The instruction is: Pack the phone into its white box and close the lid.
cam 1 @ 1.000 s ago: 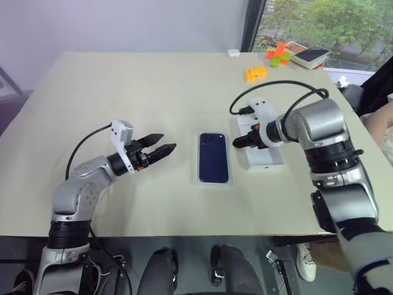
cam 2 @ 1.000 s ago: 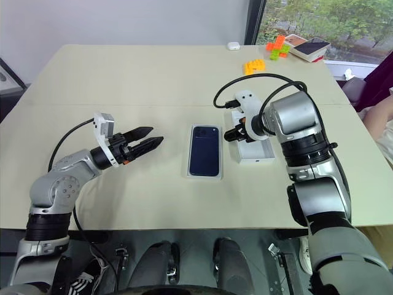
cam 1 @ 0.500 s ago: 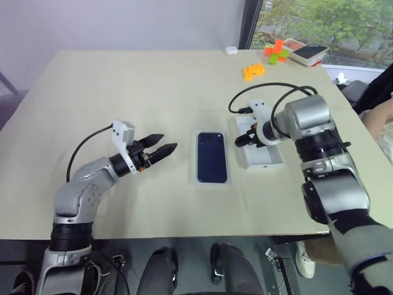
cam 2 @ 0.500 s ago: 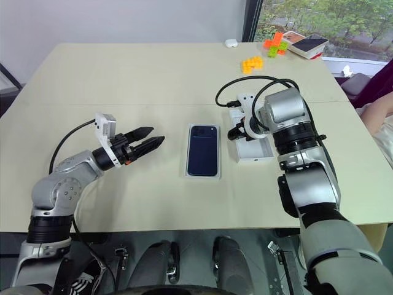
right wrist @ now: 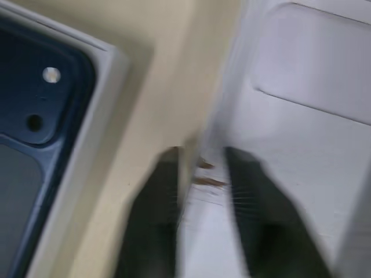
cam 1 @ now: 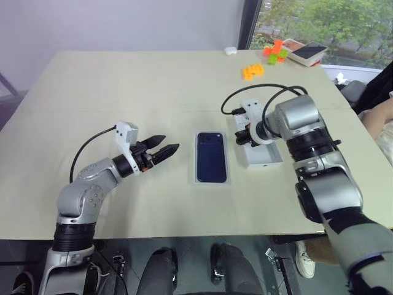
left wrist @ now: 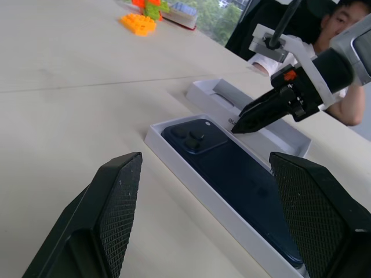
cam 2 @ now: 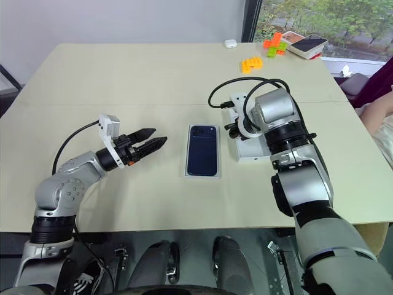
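Phone is lying face down in the white box at the middle of the table, its camera cluster sitting at the far corner. The dark back is filling the tray almost rim to rim. The box is lying flat, long side running away from the robot.

Just to the right of the box, close beside it but apart, the lid is lying open side up, plain white inside. A rounded recessed panel is showing within it in the right wrist view; whether that is a separate piece I cannot tell.

Right gripper is pointing steeply down at the lid's left wall, the side facing the box. Its fingers are closing around that thin wall — one finger sitting outside over the table, the other inside the lid.

Left gripper is hovering above bare table to the left of the box, well apart from it, pointing level toward the phone. Its fingers are standing wide apart — holding nothing.

Orange blocks are sitting far back on the right of the table. A person's arm is showing past the table's right edge.
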`<state>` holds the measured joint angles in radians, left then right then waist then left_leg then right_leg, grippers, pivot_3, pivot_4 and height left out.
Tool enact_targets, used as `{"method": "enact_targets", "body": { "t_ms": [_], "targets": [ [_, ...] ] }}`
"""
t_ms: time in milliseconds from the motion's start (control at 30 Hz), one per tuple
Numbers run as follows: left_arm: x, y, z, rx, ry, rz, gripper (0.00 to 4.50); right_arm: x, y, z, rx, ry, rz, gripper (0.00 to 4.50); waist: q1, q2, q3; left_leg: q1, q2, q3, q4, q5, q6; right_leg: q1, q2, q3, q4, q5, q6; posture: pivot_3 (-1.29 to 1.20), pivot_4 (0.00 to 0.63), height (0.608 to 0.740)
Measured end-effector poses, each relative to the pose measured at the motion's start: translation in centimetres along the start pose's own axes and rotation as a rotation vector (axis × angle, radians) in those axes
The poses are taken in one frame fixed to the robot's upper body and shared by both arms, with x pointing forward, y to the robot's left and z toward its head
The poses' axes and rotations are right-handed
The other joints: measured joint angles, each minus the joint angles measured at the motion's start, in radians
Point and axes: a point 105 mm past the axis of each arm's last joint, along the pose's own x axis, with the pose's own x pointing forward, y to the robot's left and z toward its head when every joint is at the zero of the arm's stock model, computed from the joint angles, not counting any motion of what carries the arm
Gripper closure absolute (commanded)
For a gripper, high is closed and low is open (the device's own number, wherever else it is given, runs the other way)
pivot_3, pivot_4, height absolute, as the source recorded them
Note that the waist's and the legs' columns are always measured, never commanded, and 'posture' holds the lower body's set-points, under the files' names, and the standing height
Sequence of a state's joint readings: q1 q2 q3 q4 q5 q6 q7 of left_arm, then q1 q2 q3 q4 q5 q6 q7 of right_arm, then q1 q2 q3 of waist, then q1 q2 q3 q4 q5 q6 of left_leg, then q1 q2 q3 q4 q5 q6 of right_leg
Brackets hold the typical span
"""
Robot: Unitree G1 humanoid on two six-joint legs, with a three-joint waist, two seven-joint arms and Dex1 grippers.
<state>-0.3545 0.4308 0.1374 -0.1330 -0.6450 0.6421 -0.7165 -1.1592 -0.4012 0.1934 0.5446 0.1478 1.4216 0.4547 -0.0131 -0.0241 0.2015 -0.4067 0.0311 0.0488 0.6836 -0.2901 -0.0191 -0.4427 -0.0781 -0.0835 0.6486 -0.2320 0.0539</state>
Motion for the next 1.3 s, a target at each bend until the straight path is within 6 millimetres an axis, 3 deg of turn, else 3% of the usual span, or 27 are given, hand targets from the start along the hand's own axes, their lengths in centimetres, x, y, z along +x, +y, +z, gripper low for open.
{"method": "enact_targets", "body": {
  "t_ms": [267,433,567,667,767,867,1000,1300],
  "targets": [
    [0.0,0.0,0.1,0.001,0.002,0.0,0.79,0.1,0.1,0.2,0.041,-0.011,-0.007,4.48,0.0,0.0,0.0,0.0,0.0,0.0,0.0,0.0,0.0,0.0,0.0,0.0,0.0,0.0,0.0,0.0,0.15,0.74],
    [0.0,0.1,0.1,0.009,0.006,0.004,0.79,-0.3,-0.5,1.3,0.18,-0.111,0.041,4.48,-0.001,0.0,0.0,0.0,0.0,0.0,0.0,0.0,0.0,0.0,0.0,0.0,0.0,0.0,0.0,0.0,0.15,0.74],
    [0.0,0.3,0.3,0.01,0.006,0.008,0.79,-1.7,1.6,4.5,0.241,-0.316,0.235,4.48,-0.005,0.0,0.0,0.0,0.0,0.0,0.0,0.0,0.0,-0.001,0.001,0.0,0.0,0.0,0.0,0.0,0.15,0.74],
    [-0.1,0.7,0.3,0.012,0.009,0.017,0.79,-4.3,3.8,6.7,0.159,-0.464,0.378,4.48,-0.002,0.001,0.0,0.0,0.001,0.0,-0.001,0.0,0.0,-0.001,0.001,0.0,0.0,0.0,0.0,0.0,0.15,0.74],
    [-0.4,1.1,0.5,0.016,0.01,0.029,0.79,-6.6,5.9,7.5,0.082,-0.562,0.515,4.48,0.001,0.0,0.0,-0.001,0.0,0.0,-0.001,0.0,0.0,-0.001,0.0,0.0,-0.001,0.0,0.0,0.0,0.15,0.74],
    [-0.9,1.5,0.9,0.021,0.003,0.045,0.79,-7.5,7.4,7.3,0.109,-0.594,0.661,4.48,0.001,0.0,0.0,-0.001,0.0,0.0,0.0,0.0,0.0,-0.001,-0.001,0.0,-0.001,0.0,0.0,0.0,0.15,0.74],
    [-1.7,1.9,2.0,0.006,-0.038,0.048,0.79,-9.4,10.2,6.2,0.328,-0.538,1.061,4.48,0.0,0.0,0.0,-0.001,0.001,0.0,0.0,0.0,0.0,-0.001,0.0,0.0,0.0,0.0,0.0,0.0,0.15,0.74],
    [-3.5,1.3,4.2,-0.04,-0.114,-0.007,0.79,-7.9,12.5,4.1,0.56,-0.463,1.233,4.48,-0.002,0.001,0.0,-0.001,0.001,-0.001,0.0,0.0,0.0,-0.001,0.0,0.0,0.0,0.0,0.0,0.0,0.15,0.74]
  ]
}}
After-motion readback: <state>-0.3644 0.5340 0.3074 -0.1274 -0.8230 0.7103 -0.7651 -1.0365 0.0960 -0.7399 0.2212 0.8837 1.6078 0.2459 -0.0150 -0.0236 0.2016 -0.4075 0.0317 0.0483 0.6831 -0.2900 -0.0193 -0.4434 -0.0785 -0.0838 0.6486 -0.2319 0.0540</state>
